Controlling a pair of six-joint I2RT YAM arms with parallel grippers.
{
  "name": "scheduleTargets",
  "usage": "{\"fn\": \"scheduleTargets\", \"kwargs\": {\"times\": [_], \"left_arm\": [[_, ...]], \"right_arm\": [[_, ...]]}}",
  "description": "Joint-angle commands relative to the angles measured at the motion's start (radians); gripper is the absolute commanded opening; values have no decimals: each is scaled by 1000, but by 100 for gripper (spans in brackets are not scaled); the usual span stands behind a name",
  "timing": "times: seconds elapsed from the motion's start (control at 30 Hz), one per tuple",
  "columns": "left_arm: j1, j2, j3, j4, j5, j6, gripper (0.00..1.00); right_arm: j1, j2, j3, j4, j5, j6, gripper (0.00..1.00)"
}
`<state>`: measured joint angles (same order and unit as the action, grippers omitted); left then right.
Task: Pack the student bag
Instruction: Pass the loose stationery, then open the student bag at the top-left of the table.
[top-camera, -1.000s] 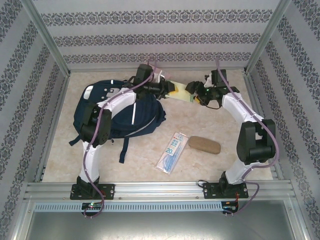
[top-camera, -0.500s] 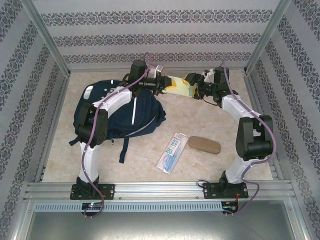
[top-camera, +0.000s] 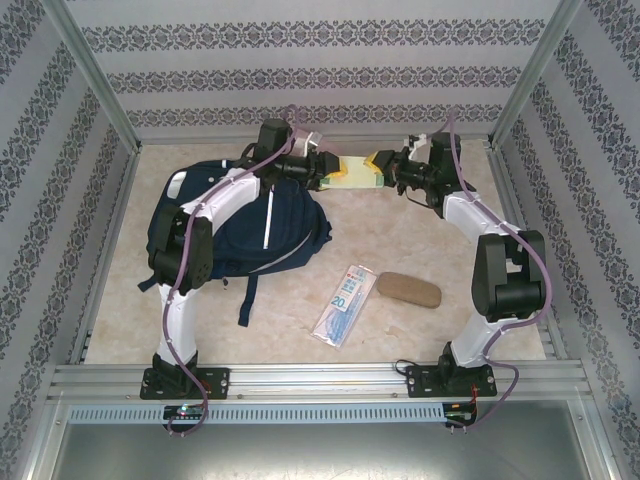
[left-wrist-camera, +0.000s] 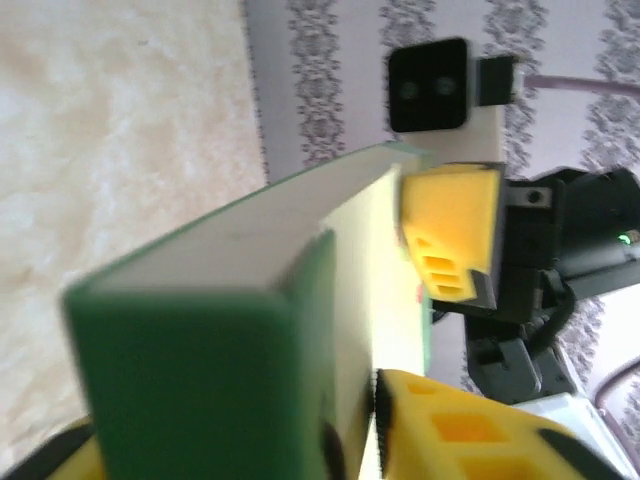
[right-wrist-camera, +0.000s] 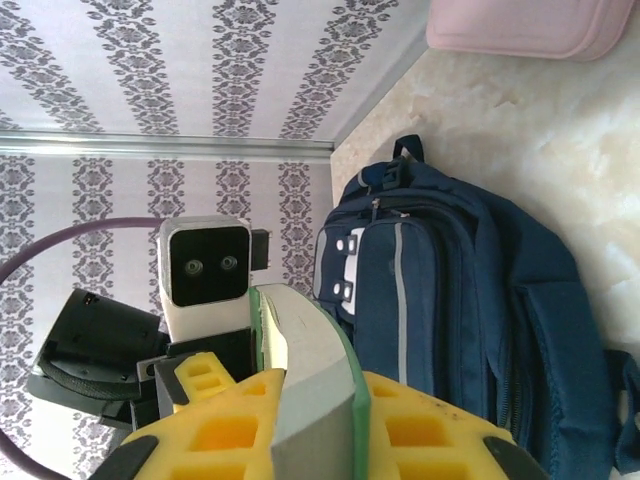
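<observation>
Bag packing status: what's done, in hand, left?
Done: nothing visibly packed; the bag lies on the table, its inside unseen. In hand: a book in mid-air between the grippers, the right gripper shut on it, the left gripper with an unclear hold. Left: that book, plus the pencil pack and brown case on the table.

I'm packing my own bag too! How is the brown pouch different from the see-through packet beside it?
The brown pouch is plain, one colour and rounded; the clear packet is see-through with blue and white print. The pouch looks plump, the packet flat. The pouch lies crosswise, the packet slants lengthwise toward the back. Both are long shapes lying on the table, outside the navy backpack.
</observation>
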<state>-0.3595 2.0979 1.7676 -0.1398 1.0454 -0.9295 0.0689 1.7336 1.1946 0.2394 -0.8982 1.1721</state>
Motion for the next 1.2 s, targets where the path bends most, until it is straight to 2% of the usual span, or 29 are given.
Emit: {"fn": "scheduleTargets", "kwargs": {"times": [0.0, 0.1, 0.2, 0.23, 0.43, 0.63, 0.8, 0.87, 0.97, 1.0, 1.17], "left_arm": [[42, -65, 112, -452, -204, 341, 47], [55, -84, 138, -645, -453, 488, 48], [28, -86, 141, -774, -769, 610, 50], [16, -79, 143, -804, -841, 643, 50], [-70, -7, 150, -888, -1121, 732, 53], [-117, 65, 169, -929, -1171, 750, 54], [-136, 85, 156, -927, -1122, 756, 50], [-147, 98, 161, -930, -1125, 754, 40], [-148, 71, 162, -904, -1121, 715, 7], [-147, 47, 154, -884, -1117, 707, 0], [-97, -84, 196, -840, -1033, 656, 0]], "right_arm": [[-6, -25, -23, -17, 20, -32, 0], [-3, -25, -41, -20, 28, -40, 0], [1, -23, -57, -25, 38, -49, 0], [2, -21, -62, -26, 39, -49, 0], [8, -8, -60, -24, 39, -45, 0], [9, -9, -65, -26, 34, -47, 0], [9, -10, -74, -36, 33, -55, 0], [12, -7, -76, -29, 36, -48, 0], [22, 1, -71, -24, 34, -44, 0], [26, 2, -66, -25, 33, -44, 0], [51, 11, -53, -25, 35, -43, 0]]}}
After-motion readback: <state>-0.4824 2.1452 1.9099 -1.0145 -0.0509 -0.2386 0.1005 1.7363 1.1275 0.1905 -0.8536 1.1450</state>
